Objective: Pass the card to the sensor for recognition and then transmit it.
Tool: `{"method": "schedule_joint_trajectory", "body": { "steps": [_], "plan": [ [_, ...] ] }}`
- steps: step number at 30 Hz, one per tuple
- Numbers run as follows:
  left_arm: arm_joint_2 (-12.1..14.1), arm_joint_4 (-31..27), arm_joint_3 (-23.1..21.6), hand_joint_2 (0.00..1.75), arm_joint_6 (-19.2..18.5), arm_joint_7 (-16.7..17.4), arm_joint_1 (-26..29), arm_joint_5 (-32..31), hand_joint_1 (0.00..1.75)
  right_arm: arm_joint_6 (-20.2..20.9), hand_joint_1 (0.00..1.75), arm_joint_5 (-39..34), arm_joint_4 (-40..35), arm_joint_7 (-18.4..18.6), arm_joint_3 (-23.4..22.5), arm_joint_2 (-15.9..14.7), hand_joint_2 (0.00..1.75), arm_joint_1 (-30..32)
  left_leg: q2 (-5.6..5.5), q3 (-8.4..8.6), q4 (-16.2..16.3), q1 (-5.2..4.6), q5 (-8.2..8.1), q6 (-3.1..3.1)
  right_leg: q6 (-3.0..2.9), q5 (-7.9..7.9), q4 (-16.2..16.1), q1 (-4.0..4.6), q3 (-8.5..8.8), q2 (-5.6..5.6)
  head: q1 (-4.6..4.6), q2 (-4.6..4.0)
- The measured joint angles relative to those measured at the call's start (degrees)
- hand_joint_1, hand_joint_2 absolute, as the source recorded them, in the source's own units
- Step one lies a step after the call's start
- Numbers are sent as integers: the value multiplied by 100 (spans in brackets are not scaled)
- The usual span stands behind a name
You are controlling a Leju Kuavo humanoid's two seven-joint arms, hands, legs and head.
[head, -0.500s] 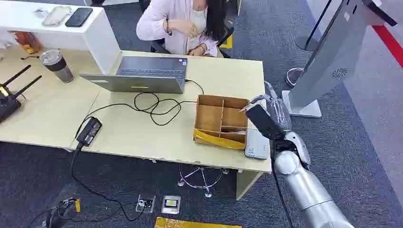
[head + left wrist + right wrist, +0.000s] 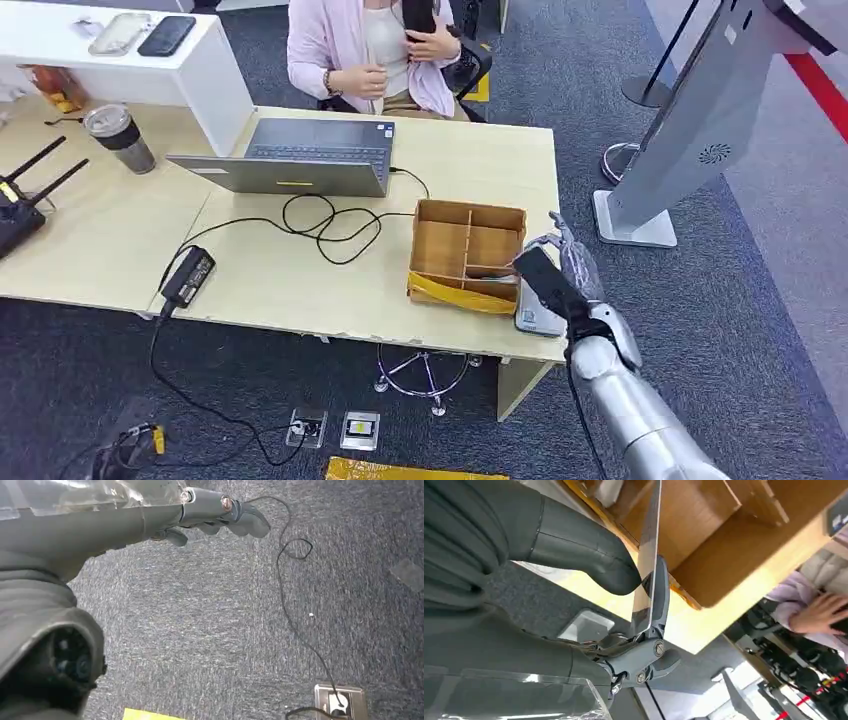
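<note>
right hand [image 2: 644, 585]: pinching the card [image 2: 648, 555] between the thick thumb and a dark finger, sitting at the table's right front corner in the head view [image 2: 560, 270]
card: standing edge-on in the right wrist view, over the near side of the wooden divider box [image 2: 465, 250], not lying in any compartment
sensor: grey flat pad [image 2: 538, 308] on the table [image 2: 300, 280] just right of the box, directly under the right hand; judging this as the reader
left hand [image 2: 215, 517]: hanging over the carpet, fingers loosely extended, holding nothing
handling: card is looking thin, stiff, light and glossy, so probably slippery; flat faces are giving the only real grip
hold point: the pinch is sitting low on the card, leaving the rest of it free; probably enough face exposed for presenting to the pad
risk: a thin edge pinch is likely letting the card pivot or slide out if it bumps the box wall
step: judging the card is lifted, with the scan not yet done
nearby: laptop [image 2: 290, 160] and person [image 2: 370, 50] at the far side of the table
</note>
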Motion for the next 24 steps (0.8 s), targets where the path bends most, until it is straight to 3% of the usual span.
{"method": "schedule_joint_trajectory", "body": {
  "steps": [10, 24],
  "plan": [
    [-2, 0, 83, 0, 7, 0, 11, 17, 0, -87, 175, -44, 408, -24, 57, 57, 175, -214, 0, 1, 1, 0, 0, 0, 0, 0, 0, 0, -1, 0, 2, 0],
    [0, 0, 85, 0, -33, 15, 38, -50, 0, 2, 175, 72, 374, 223, 35, -341, 175, -638, 1, 2, 1, 0, 0, 0, 0, 0, 0, 0, -2, 1, 0, 0]
  ]
}}
